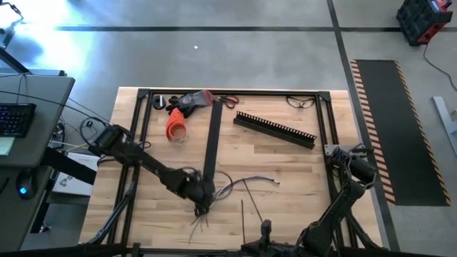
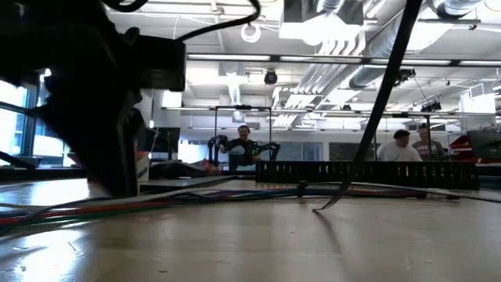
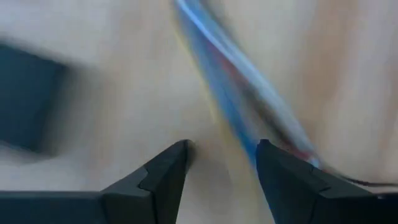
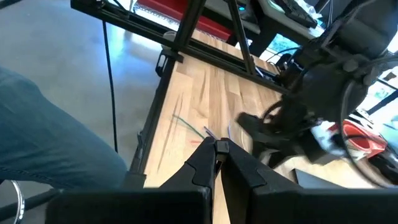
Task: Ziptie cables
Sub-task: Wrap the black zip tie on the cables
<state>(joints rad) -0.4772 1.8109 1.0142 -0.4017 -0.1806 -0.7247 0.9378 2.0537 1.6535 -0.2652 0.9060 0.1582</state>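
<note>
Left claw (image 3: 221, 163) hangs low over the wooden table (image 1: 300, 178), near its front-centre, fingers part open and holding nothing; the cables (image 3: 239, 93) run just past one fingertip, apparently brushing it, though the wrist view is too smeared to be sure. From overhead the left claw (image 1: 202, 202) sits over one end of the cables (image 1: 239, 185), a loose multicoloured bunch fanning toward table centre, splayed tips pointing to the front edge. A thin dark strip, likely a zip tie (image 1: 243, 214), is held up by the right claw just beside the bunch, nearer the front edge. A flat black strip (image 1: 212, 139) runs up the table above the claw; a comb-toothed slotted channel (image 1: 275, 128) and an orange-handled tool (image 1: 176, 123) sit well apart at the back. Right claw (image 4: 217, 149) is pinched shut on the thin strip, parked at the table's front edge, near the middle.

Risks, judged from here: bunch isn't gathered, so a closing claw may catch only a few wires & scatter the rest; one fingertip so near the strands could drag them sideways on descent; w/ the right arm holding the thin strip, nothing steadies the free ends.
</note>
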